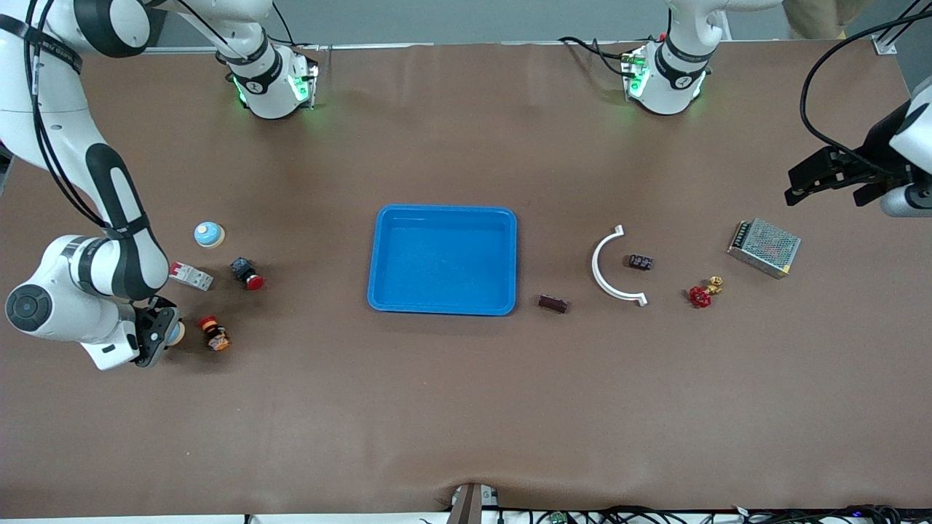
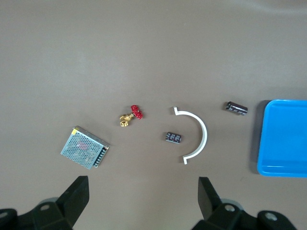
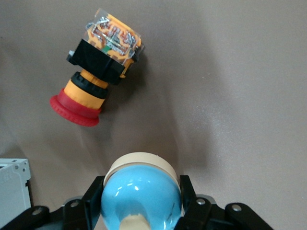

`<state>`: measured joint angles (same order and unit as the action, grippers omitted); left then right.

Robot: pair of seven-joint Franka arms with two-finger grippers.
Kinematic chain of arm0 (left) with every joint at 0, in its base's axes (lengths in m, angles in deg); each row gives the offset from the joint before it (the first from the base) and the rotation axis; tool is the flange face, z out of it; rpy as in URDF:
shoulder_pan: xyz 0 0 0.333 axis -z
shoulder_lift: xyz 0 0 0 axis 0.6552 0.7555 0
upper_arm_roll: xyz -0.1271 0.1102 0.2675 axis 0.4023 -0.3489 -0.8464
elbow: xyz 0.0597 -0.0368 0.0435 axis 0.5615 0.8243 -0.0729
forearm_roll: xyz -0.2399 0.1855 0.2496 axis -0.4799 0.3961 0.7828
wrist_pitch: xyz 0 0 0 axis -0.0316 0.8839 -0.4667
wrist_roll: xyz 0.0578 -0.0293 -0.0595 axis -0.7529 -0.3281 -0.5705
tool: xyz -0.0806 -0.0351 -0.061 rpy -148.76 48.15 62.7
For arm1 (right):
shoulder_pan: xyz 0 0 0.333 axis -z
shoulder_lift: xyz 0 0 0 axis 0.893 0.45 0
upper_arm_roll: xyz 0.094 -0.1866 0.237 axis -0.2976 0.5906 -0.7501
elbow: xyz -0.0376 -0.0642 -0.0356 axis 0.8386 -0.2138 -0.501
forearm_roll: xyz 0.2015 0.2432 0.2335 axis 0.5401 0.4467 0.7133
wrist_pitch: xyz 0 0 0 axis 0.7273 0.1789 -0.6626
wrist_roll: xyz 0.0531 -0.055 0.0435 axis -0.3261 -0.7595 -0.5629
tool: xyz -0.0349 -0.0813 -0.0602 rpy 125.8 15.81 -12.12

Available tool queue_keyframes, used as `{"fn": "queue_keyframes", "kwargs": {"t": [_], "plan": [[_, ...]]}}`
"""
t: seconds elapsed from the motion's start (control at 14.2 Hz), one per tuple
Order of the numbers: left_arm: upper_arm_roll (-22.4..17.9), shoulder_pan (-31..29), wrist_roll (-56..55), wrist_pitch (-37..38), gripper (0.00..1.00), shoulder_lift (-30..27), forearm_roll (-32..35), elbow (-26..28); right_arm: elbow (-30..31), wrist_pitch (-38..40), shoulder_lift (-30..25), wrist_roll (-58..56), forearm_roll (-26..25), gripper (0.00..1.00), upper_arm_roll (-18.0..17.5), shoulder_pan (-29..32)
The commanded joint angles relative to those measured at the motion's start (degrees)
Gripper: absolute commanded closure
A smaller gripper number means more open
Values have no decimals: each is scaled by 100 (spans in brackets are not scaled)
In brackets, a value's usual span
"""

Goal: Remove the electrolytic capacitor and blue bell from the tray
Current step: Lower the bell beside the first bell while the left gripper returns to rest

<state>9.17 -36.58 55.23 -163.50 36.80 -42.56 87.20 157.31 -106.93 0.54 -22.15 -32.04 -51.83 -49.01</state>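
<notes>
The tray (image 1: pixel 443 260) sits mid-table — a capacitor (image 1: pixel 553 303) just beside it toward the left arm's end, then a curved bracket (image 1: pixel 610 266), valve (image 1: pixel 703 292) and power supply (image 1: pixel 764 247).

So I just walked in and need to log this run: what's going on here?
The right gripper is shut on a blue bell, low over the right arm's end of the table, beside a red emergency button. The blue tray is empty. The capacitor lies on the table beside the tray. The left gripper waits open.
</notes>
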Motion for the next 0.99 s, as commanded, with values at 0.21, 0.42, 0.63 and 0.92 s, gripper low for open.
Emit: {"fn": "queue_keyframes", "kwargs": {"t": [0.21,0.42,0.63,0.92], "plan": [[-16,57,370,41,0,-32,255,72,70,-85,-45,-73,272,0,-129,149],[-7,48,379,41,0,-32,255,64,52,-6,-89,14,282,0,-129,131],[-7,-13,379,32,0,-32,246,46,-166,519,-282,276,308,0,-147,26],[-16,-31,379,24,0,-14,238,55,-799,1968,-685,1286,308,0,-147,-281]]}}
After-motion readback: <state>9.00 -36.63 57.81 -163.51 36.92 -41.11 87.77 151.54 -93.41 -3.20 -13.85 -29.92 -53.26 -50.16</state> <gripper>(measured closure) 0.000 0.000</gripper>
